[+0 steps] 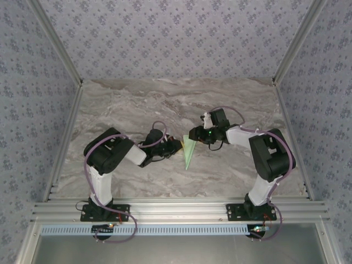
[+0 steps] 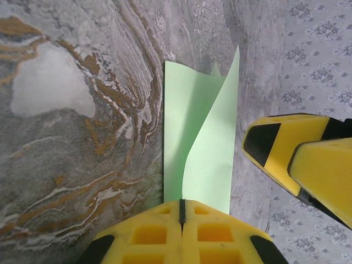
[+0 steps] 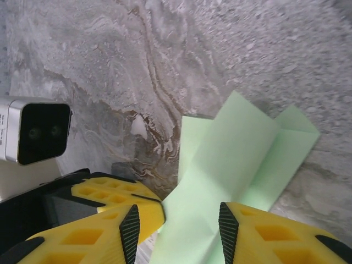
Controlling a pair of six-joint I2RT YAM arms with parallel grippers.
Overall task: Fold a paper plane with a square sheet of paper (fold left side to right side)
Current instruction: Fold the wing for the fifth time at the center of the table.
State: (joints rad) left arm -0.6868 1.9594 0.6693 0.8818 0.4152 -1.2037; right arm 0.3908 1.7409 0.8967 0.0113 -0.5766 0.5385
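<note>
The pale mint-green sheet of paper [image 1: 188,153] lies mid-table, folded into a narrow pointed shape with creases. One flap [image 2: 212,148] curls up off the lower layer. My left gripper [image 1: 177,145] is shut, and its yellow fingertips [image 2: 181,206] meet the near edge of that raised flap, which runs in at the closed jaws. My right gripper [image 1: 193,133] hovers over the paper [image 3: 236,148] from the other side. It is open [image 3: 179,225], with the green sheet showing in the gap between its fingers. One right finger [image 2: 286,148] shows just right of the paper.
The marble-patterned tabletop [image 1: 165,104] stretches behind the grippers, walled by patterned panels on three sides. An aluminium rail [image 1: 176,209] runs along the near edge. The left arm's wrist camera [image 3: 36,132] sits close to the right gripper's left side.
</note>
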